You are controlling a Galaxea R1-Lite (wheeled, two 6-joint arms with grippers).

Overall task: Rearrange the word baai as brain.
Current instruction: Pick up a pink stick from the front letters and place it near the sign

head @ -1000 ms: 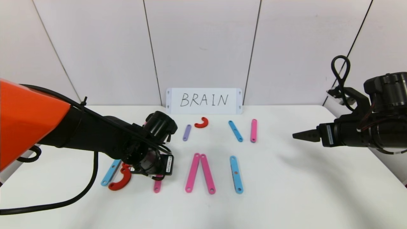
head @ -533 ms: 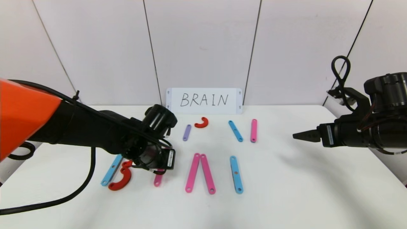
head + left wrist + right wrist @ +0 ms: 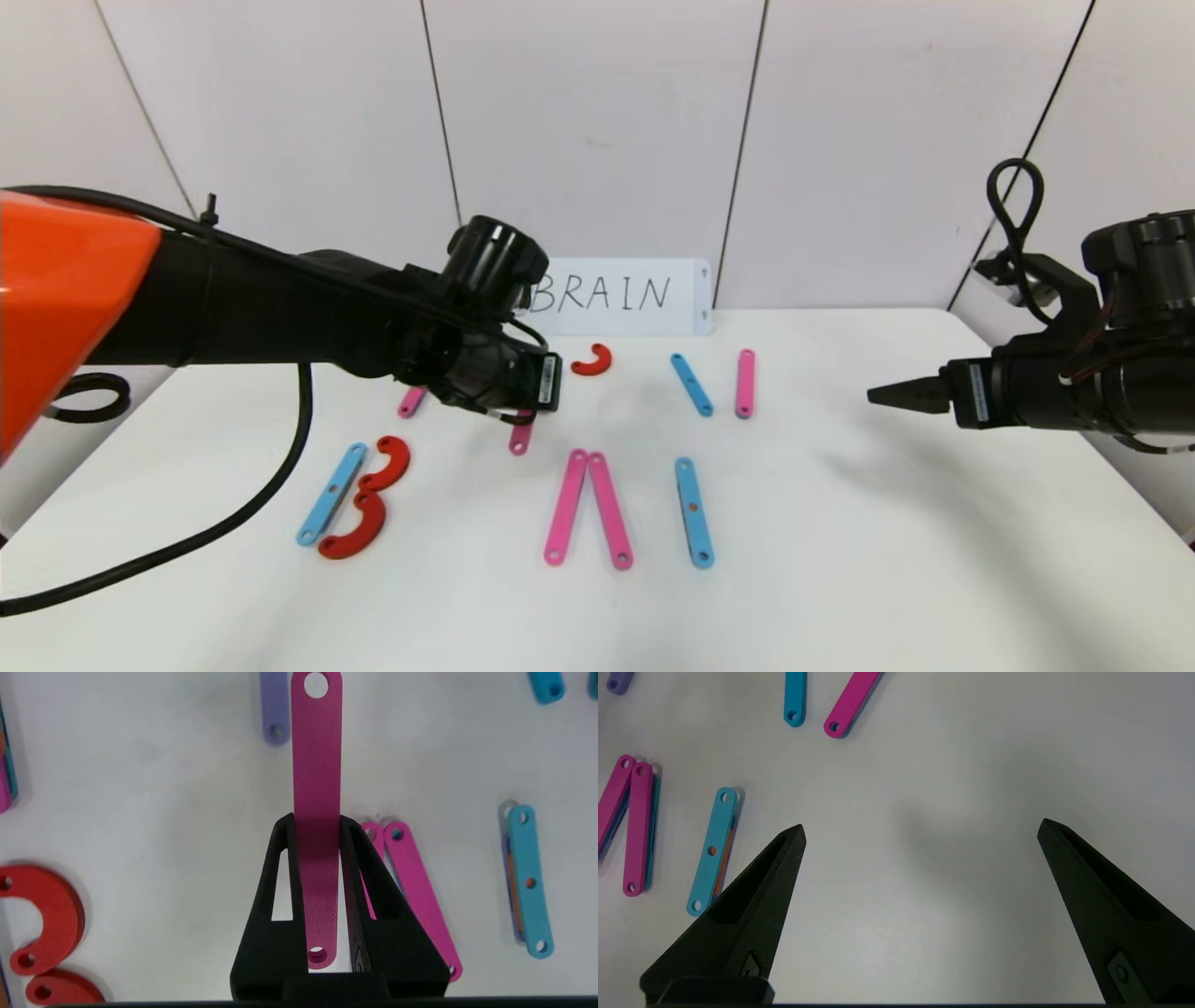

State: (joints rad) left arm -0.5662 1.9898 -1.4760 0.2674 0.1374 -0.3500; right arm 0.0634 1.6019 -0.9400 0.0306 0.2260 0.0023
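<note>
My left gripper point(image 3: 316, 821) is shut on a pink bar point(image 3: 316, 765) and holds it above the table near the back middle; the bar's lower end shows in the head view point(image 3: 519, 439). A purple bar point(image 3: 274, 709) lies beyond it, hidden in the head view. A blue bar point(image 3: 331, 493) with two red C-curves point(image 3: 392, 462) point(image 3: 355, 534) lies front left. Two pink bars point(image 3: 588, 509) form an inverted V, with a blue bar point(image 3: 694, 511) to their right. My right gripper point(image 3: 887, 395) is open and empty at the right point(image 3: 922, 828).
The white BRAIN card point(image 3: 625, 297) stands at the back, partly covered by my left wrist. A red C-curve point(image 3: 592, 359), a blue bar point(image 3: 692, 384) and a pink bar point(image 3: 744, 383) lie in the back row. Another pink bar point(image 3: 411, 401) lies left of my left gripper.
My left gripper has risen and moved back and to the right with the pink bar in it, uncovering the red curves at the front left. The right arm barely moved.
</note>
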